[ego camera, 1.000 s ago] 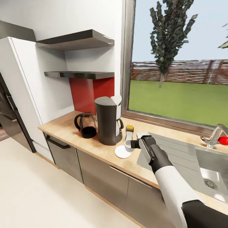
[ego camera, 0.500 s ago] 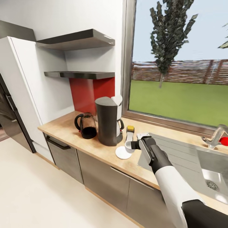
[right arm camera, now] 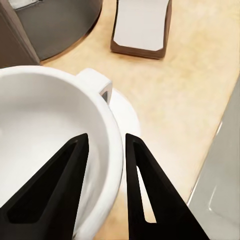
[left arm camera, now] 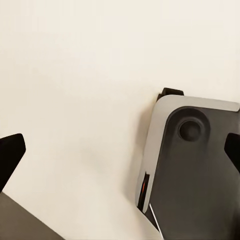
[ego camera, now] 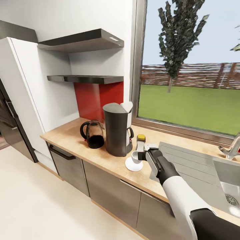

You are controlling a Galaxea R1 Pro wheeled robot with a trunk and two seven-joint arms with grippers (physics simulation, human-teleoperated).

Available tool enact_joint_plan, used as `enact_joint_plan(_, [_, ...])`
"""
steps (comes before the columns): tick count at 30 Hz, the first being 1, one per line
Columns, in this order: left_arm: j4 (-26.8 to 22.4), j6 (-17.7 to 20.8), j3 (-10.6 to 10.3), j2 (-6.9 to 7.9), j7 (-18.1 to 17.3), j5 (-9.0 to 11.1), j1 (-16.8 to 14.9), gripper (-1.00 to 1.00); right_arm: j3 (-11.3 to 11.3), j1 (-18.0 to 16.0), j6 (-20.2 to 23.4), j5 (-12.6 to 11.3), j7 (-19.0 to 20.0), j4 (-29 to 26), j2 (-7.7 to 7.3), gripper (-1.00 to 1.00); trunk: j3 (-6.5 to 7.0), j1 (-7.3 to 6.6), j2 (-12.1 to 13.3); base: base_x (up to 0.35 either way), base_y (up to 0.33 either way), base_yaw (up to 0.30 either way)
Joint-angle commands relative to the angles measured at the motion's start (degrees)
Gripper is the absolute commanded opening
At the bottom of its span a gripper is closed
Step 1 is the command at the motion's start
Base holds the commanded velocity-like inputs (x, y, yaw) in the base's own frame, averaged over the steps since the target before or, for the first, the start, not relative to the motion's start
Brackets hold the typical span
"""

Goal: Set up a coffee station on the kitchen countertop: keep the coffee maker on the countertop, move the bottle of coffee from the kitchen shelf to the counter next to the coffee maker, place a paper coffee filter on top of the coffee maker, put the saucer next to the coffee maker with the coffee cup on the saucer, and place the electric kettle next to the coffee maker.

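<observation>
My right gripper is shut on the rim of the white coffee cup, one finger inside and one outside. The cup is over the white saucer, and I cannot tell if they touch. Just left of the saucer stands the dark coffee maker with a white paper filter on top. The coffee bottle with a yellow lid stands behind the cup. The electric kettle sits left of the coffee maker. In the left wrist view, my left gripper hangs open over the floor.
A wooden countertop runs from the white fridge panel to the metal sink at the right. Two dark shelves hang over the counter's left end. A large window stands behind. The robot's base lies below my left gripper.
The whole head view has shifted, so the camera moved. My right gripper keeps hold of the cup, which now sits slightly more centred over the saucer.
</observation>
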Motion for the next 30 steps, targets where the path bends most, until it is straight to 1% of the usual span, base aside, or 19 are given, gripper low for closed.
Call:
enact_joint_plan(1, [0.05,-0.21,0.50,0.00,-0.23,-0.59,-0.05,1.00,0.19,-0.06,-0.28,-0.63,-0.51,0.17,-0.06,-1.00,-0.13,0.04,-0.13,0.002,0.001,0.000])
enact_joint_plan(6, [0.05,-0.22,0.50,0.00,-0.24,-0.60,-0.08,1.00,0.19,-0.06,-1.75,-0.59,-0.51,0.58,-0.18,-1.00,-0.13,0.04,-0.13,0.000,0.000,0.000])
enact_joint_plan(9, [0.05,-0.22,0.45,0.00,-0.25,-0.58,-0.12,1.00,0.19,-0.06,-2.41,-0.62,-0.51,1.89,-0.22,-1.00,-0.13,0.04,-0.13,0.031,0.000,0.000])
enact_joint_plan(11, [0.05,-0.22,0.43,0.00,-0.25,-0.58,-0.13,1.00,0.19,-0.06,-4.76,-0.57,-0.53,2.56,-0.26,-1.00,-0.13,0.04,-0.13,0.126,0.000,0.000])
enact_joint_plan(14, [0.05,-0.22,0.41,0.00,-0.25,-0.59,-0.13,1.00,0.14,-0.06,-6.79,-0.61,-0.57,4.45,-0.29,-1.00,-0.13,0.04,-0.13,0.080,0.000,0.000])
enact_joint_plan(24, [0.05,-0.30,0.41,-0.06,-0.25,-0.60,-0.08,1.00,0.17,-0.06,-7.25,-0.62,-0.51,6.63,-0.29,-1.00,-0.13,0.04,-0.13,0.005,0.000,0.000])
enact_joint_plan(30, [0.05,-0.24,0.41,-0.02,-0.25,-0.60,-0.12,1.00,0.19,-0.06,-10.82,-0.63,-0.51,9.44,-0.29,-1.00,-0.13,0.04,-0.13,0.069,0.002,0.000])
